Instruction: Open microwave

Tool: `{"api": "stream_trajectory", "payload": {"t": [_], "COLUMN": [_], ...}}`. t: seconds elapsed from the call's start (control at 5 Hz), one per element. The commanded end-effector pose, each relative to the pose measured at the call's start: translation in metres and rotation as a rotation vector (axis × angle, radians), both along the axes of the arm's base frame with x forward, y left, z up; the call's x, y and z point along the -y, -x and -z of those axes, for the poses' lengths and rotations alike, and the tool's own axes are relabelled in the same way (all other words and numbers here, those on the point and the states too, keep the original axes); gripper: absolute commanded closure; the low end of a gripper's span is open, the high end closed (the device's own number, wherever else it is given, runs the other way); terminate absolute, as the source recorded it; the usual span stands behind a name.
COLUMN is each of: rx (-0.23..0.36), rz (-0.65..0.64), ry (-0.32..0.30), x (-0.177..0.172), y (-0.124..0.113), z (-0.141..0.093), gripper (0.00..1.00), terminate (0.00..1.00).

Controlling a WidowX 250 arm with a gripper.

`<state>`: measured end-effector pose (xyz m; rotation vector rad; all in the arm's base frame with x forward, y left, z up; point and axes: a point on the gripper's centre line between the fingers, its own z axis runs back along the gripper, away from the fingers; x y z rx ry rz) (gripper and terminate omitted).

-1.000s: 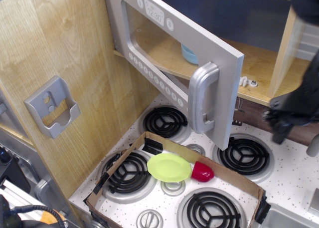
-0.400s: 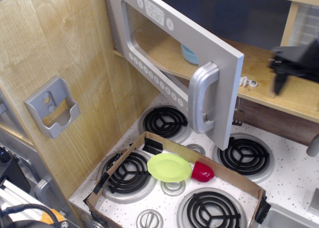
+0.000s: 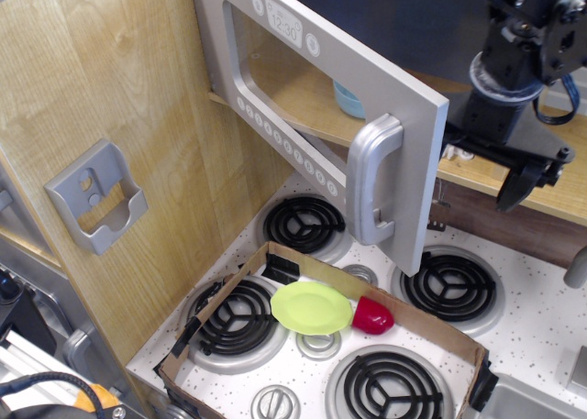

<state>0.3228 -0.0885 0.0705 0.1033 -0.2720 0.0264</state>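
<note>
observation.image view, single camera. Toy microwave door (image 3: 321, 98) swung well out from the wooden cabinet, hinged at left, free edge toward the stove. Same angle as a second ago and 0.4 s ago: no door movement across the three frames. Silver vertical handle (image 3: 373, 179) untouched, nothing on it.

Changed: gripper (image 3: 495, 167) position only. A second ago, blurred at far right, low near the counter edge. 0.4 s ago, higher, in front of the shelf at the right. Now arm fully in view from top right, gripper hanging just behind and right of the door's free edge, over the wooden shelf (image 3: 550, 185). One dark finger (image 3: 518, 182) visible pointing down-left; the other not visible. Jaw state: wide open. Holding nothing visible.

Inside the cavity: light blue bowl (image 3: 348, 101) on the shelf floor, seen past the door.

Below, cardboard tray (image 3: 275, 263) over the burners with lime green plate (image 3: 312, 307) and red cup (image 3: 372, 316) touching its right side. Grey wall holder (image 3: 96, 199) on the left panel, irrelevant.

Judgement: door already open, task effectively done or nearly so. Arm motion looks like repositioning near the door edge, possibly for a further push wider. Risk: clipping the free edge and knocking the door back shut.
</note>
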Motion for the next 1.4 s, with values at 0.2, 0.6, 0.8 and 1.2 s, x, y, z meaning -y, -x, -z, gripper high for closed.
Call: {"api": "stream_trajectory", "payload": {"t": [0.2,0.6,0.8,1.2], "rx": [-0.085,-0.14,-0.116,-0.082], "rz": [-0.138,-0.216,-0.209,-0.216], "ry": [-0.054,0.067,0.065,0.003], "x": [-0.061,-0.114,-0.128,-0.136], "y": [0.063,0.097,0.102,0.102], "z": [-0.001,0.016,0.019,0.02], "gripper": [0.0,0.0,0.0,0.0], "terminate": [0.0,0.0,0.0,0.0]}}
